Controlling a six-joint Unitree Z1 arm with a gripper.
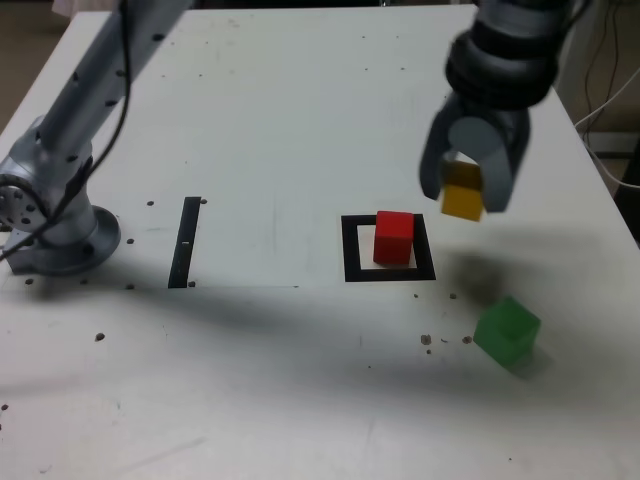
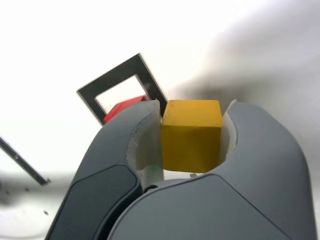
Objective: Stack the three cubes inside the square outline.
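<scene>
Open tbl [image 1: 250, 400] seen in front of the black frame [image 1: 352, 250], exterior view; low pass possible there. Way into frame's R side blocked by red cube [image 1: 394, 238]; narrow gap left on its L. Green cube [image 1: 507, 331] to be skirted, near R.

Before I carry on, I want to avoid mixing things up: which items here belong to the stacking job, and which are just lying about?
Job:
- yellow cube, held in the pincer
- red cube
- square outline

Just lying about:
- black strip
- green cube
</scene>
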